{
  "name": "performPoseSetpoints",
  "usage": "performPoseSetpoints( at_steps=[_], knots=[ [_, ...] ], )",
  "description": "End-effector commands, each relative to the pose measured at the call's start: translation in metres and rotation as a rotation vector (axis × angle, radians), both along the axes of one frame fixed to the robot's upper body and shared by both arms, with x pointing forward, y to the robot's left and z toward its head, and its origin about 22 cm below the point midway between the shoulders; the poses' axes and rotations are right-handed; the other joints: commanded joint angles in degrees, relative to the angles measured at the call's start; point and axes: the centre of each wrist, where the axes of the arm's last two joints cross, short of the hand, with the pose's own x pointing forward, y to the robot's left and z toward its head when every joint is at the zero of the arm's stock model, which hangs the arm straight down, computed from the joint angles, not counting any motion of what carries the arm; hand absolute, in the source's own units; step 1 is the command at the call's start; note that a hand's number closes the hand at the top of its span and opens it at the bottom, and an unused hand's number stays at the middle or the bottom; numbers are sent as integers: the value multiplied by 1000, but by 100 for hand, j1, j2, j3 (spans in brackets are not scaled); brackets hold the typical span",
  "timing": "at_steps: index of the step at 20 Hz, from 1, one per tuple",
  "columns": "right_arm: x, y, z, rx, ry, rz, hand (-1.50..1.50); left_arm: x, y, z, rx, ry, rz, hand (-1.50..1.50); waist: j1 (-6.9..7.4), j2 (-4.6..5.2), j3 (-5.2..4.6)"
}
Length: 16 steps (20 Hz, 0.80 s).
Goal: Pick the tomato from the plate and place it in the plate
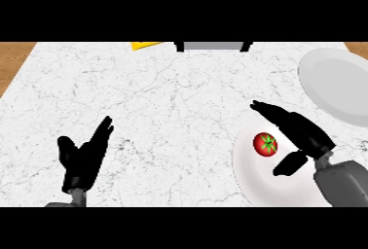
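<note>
Hovering over the near plate (251, 180), my right hand (302, 131) is spread, fingers straight beyond the tomato (265, 144) and thumb on the tomato's near side, neither curled round it. That tomato lies on the near plate, stem up, while the far plate (338, 82) sits beyond it on the white marbled surface (179, 97). Well left of the tomato, my left hand (81, 155) rests open, fingers up.

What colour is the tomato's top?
Green star-shaped calyx on the red tomato, seen in the head view.
</note>
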Motion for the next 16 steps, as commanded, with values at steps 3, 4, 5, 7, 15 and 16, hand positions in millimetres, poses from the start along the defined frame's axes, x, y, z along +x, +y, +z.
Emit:
performPoseSetpoints(
  at_steps=[3, 4, 5, 7, 15, 16],
  knots=[
    [14, 14, -19, -33, 39, 34, -150, -6, -8, -7, -9, 64, -13, 0, 5, 26, -29],
    [-3, -3, -23, -48, 44, 39, -150, -9, 6, -26, -5, 44, 8, 0, -23, 24, -30],
    [5, 13, -39, -130, 28, 91, 150, 0, -3, -22, -5, 49, -8, 0, 11, 40, -29],
    [25, 18, -23, -134, -18, 122, 150, 2, 7, 3, -2, 32, -15, 0, 41, 30, -27],
    [18, 0, -30, -106, -94, 108, 150, -5, -2, -22, -10, 48, -15, 0, -10, 26, -29],
    [12, 4, -38, -133, -93, 107, 150, -4, -11, -6, -25, 48, 2, 0, -7, 22, -28]
  ],
)
